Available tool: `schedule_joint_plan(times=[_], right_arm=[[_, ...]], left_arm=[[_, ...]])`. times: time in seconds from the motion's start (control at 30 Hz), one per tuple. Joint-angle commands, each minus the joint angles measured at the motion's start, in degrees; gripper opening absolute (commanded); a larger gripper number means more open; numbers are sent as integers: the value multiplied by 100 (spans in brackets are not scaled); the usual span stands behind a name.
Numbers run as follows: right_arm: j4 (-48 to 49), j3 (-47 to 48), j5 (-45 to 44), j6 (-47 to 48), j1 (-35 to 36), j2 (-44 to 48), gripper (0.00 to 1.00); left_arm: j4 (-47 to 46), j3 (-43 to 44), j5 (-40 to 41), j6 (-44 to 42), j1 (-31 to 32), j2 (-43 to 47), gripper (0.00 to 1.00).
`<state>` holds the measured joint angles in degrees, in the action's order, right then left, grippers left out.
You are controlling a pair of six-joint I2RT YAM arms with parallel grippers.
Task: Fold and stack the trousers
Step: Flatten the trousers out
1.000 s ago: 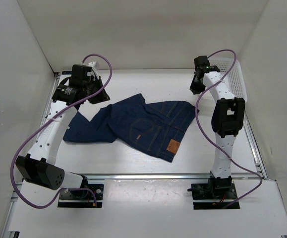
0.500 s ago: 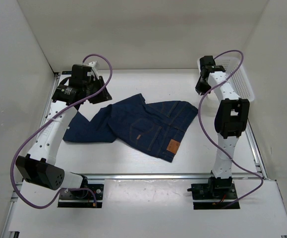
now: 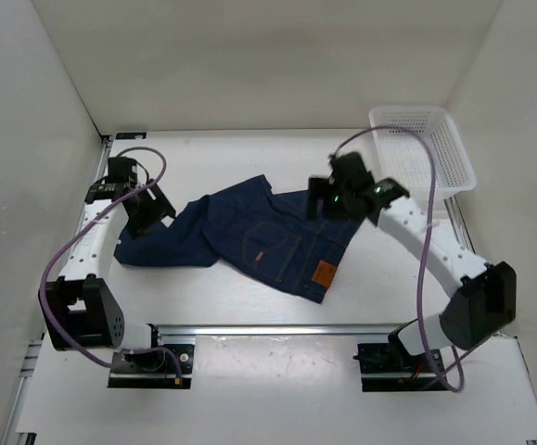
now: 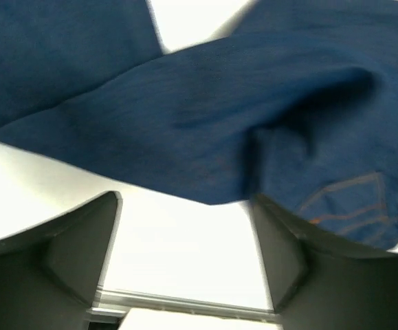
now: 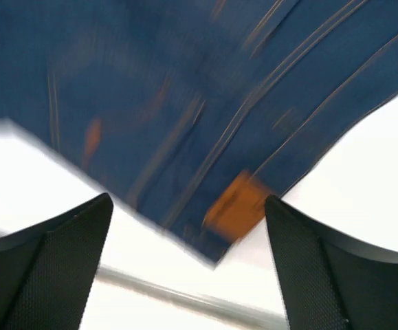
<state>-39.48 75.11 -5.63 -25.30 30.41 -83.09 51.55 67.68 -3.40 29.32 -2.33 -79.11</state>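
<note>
Trousers point(image 3: 268, 243) lie left-right, waistband right | left end effector point(image 4: 185, 199), right end effector point(image 5: 188, 199): seemingly open, empty

At the far-right corner of the white tabletop point(image 3: 249, 298) sits a white mesh basket point(image 3: 415, 113) beside the right wall point(image 3: 514, 139), metal rail point(image 3: 277, 329) along near edge.

Nothing legible; the brown patch point(image 3: 323, 274) on the trousers point(image 3: 249, 232) shows no readable lettering
</note>
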Motion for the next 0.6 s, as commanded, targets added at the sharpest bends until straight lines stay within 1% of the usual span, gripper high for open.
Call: schedule_joint_plan(times=[0.0,0.03,0.07,0.1,0.17,0.2,0.23,0.3,0.33,0.37,0.43,0.47,0.5,0.53,0.57], right_arm=[[-94,-970,-43,-298,1104,178,96],[-147,-1120,-113,-465,1385,179,96],[-147,-1374,-210,-632,1919,179,96],[-208,-1489,-263,-982,2133,179,96],[-209,-1840,-316,-1336,2616,179,96],[-130,-1929,-412,-1616,2741,127,96],[-60,-1930,-482,-1688,2907,65,95],[45,-2000,-781,-1750,2970,-277,93],[116,-1913,-860,-1750,2970,-452,91],[116,-1686,-1148,-1681,2970,-837,89],[116,-1448,-1318,-1680,2918,-1208,85],[169,-1360,-1318,-1610,2918,-1497,82],[169,-1307,-1422,-1610,2848,-1604,80],[317,-1306,-1476,-1610,2734,-1788,72],[371,-1367,-1476,-1610,2637,-1851,67]], left_arm=[[-330,-18,-179,319,-66,-207,95],[-330,-18,-179,320,-66,-358,97],[-330,-131,-179,450,-118,-481,97],[-382,-254,-118,539,-232,-604,97],[-592,-674,-117,653,-547,-684,97],[-698,-808,-222,723,-645,-685,97],[-803,-905,-223,724,-716,-850,98],[-1076,-976,-302,786,-769,-1070,99],[-1077,-976,-302,847,-769,-1358,99],[-1138,-906,-302,847,-769,-1492,99],[-1138,-853,-249,847,-769,-1808,99],[-1208,-775,-249,908,-769,-1897,98],[-1209,-669,-249,909,-769,-1984,90],[-1209,-616,-249,909,-769,-2168,86],[-1209,-555,-197,909,-769,-2266,78]])
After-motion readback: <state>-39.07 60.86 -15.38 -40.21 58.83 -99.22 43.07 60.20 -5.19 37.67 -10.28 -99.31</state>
